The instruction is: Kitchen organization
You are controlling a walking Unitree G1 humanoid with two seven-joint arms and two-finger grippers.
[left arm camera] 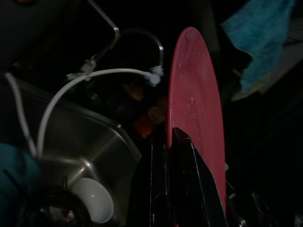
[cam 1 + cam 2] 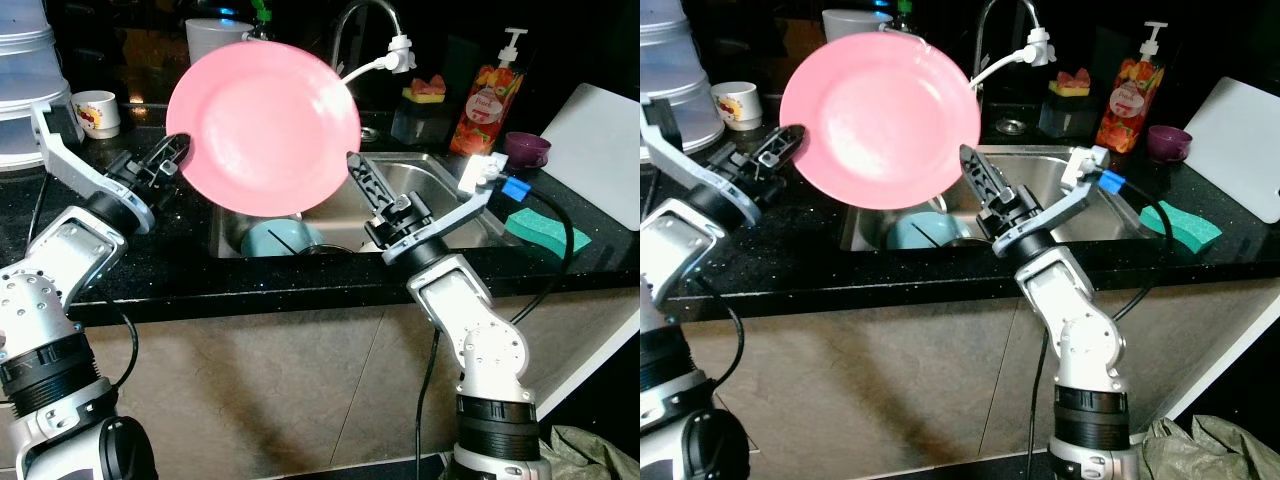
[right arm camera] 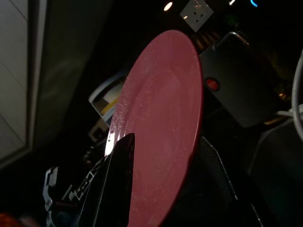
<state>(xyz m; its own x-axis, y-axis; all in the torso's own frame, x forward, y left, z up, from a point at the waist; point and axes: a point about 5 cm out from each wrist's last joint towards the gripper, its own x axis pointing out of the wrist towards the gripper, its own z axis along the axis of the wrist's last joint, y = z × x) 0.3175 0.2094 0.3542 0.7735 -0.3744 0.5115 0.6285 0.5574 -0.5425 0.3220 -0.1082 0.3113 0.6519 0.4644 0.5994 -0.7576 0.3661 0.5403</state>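
Oddly, only the left gripper [image 2: 183,150] clamps the pink plate [image 2: 262,128], hiding the sink [image 2: 420,180] behind.

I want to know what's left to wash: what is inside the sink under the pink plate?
In the sink a light blue bowl shows, and a white cup in the left wrist view. The pink plate, held by the left tool, covers part of the sink.

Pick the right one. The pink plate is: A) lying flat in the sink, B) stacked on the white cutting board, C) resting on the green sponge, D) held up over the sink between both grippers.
D: the pink plate stands on edge above the sink, with the left gripper on one rim and the right gripper open at the other.
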